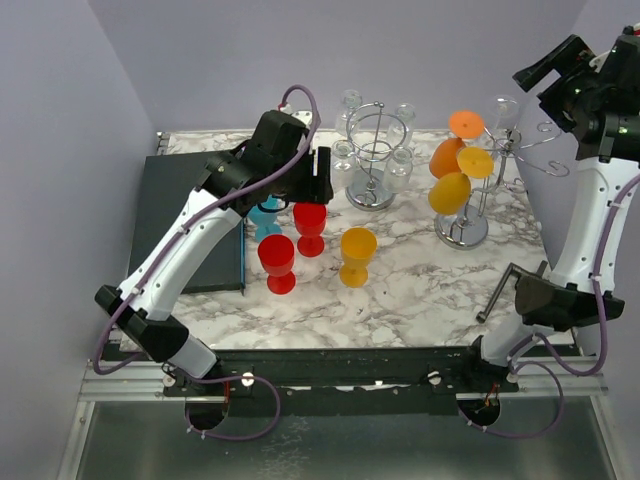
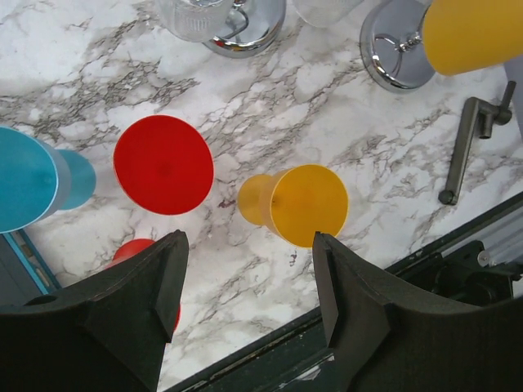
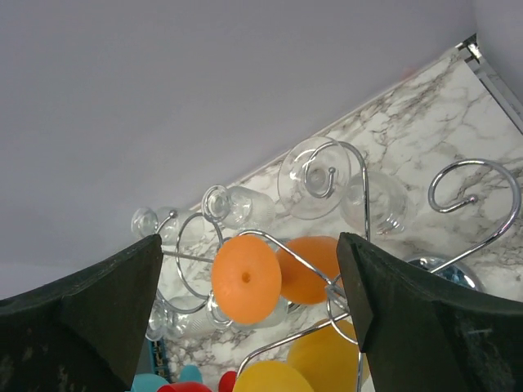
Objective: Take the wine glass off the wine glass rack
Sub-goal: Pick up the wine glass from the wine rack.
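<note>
The chrome wine glass rack [image 1: 461, 230] stands at the right of the marble table. An orange glass [image 1: 446, 157], a yellow glass [image 1: 450, 192] and a clear glass [image 1: 503, 110] hang from it upside down. My right gripper [image 1: 548, 72] is open, raised above and to the right of the rack. In the right wrist view its open jaws [image 3: 249, 241] frame the orange glass's foot [image 3: 245, 278], and the clear glass [image 3: 315, 178] hangs beyond. My left gripper [image 1: 322, 175] is open and empty above the standing glasses; it also shows in the left wrist view [image 2: 249, 241].
Two red glasses [image 1: 277, 262] [image 1: 310, 227], a yellow glass [image 1: 357, 255] and a blue glass [image 1: 265, 215] stand mid-table. A second chrome rack [image 1: 376, 150] holds clear glasses at the back. A dark board [image 1: 190, 220] lies left. A metal crank handle [image 1: 498, 290] lies right.
</note>
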You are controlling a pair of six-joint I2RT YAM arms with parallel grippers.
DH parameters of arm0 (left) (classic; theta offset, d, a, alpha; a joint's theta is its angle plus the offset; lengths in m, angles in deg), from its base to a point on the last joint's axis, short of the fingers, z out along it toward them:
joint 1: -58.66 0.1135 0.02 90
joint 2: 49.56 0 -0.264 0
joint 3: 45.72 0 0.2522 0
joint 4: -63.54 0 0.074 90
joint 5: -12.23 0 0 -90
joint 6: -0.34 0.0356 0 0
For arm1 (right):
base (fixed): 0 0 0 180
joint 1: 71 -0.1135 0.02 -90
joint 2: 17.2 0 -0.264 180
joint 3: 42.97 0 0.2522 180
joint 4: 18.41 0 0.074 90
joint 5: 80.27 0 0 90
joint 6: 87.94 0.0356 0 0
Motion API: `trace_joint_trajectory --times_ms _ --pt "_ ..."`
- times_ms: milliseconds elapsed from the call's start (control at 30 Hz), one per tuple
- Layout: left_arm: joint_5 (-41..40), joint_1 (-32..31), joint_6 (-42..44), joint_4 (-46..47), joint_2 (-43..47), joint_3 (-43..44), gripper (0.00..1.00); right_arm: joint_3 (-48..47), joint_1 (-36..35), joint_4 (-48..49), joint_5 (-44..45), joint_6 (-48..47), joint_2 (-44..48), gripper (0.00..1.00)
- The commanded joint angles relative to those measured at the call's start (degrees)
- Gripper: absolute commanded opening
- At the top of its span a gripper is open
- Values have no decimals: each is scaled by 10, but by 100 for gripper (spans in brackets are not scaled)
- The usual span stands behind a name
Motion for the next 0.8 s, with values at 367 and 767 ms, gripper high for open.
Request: trace_joint_trajectory --times_ms 367,767 --pt "74 -2 -24 184 124 -207 69 63 132 100 -234 65 -62 80" --pt "66 -3 -7 212 156 -243 71 102 132 129 -279 102 -98 67"
